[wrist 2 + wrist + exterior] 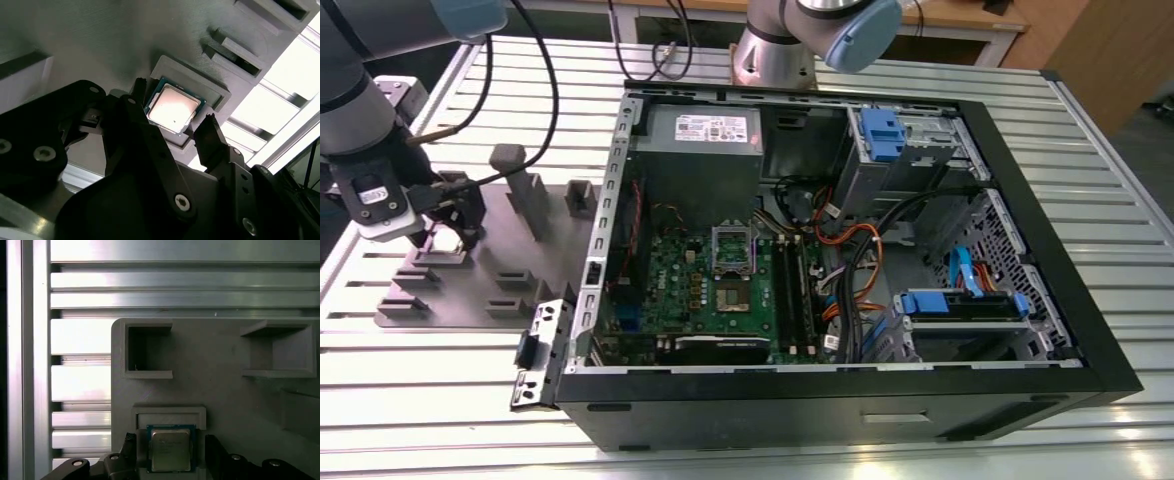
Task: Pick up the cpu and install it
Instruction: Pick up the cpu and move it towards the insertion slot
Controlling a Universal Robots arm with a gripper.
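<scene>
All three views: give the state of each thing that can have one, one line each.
cpu: lying flat in its recess on the plate, not lifted.
gripper: open, straddling the cpu.
plate: two pockets near the cpu stand empty.
case: side open, board exposed.
socket frame: appears swung open.

Grey arm (350, 105) with pale-blue joint caps (467, 14), black screw-studded claw (175, 105).

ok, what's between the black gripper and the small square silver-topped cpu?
First wrist view: only bare grey plastic holder between the square silver-topped cpu and the open black gripper on either side.
</scene>
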